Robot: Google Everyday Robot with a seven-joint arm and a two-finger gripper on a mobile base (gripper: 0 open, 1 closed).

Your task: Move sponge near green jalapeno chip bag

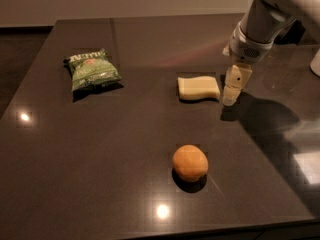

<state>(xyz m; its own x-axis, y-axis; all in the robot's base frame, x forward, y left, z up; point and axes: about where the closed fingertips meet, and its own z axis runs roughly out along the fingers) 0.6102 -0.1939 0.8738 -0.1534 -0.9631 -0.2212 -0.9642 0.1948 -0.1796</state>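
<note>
The sponge (198,88) is a pale cream foam block with a wavy edge, lying flat on the dark table right of centre. The green jalapeno chip bag (91,70) lies at the left rear, well apart from the sponge. My gripper (230,100) hangs from the white arm (260,29) at the upper right, pointing down. It stands just right of the sponge's right end, close to the table top, and holds nothing.
A round orange fruit (190,162) sits in front of the sponge, toward the table's front edge. The dark table (125,134) reflects ceiling lights. A white object (315,64) shows at the far right edge.
</note>
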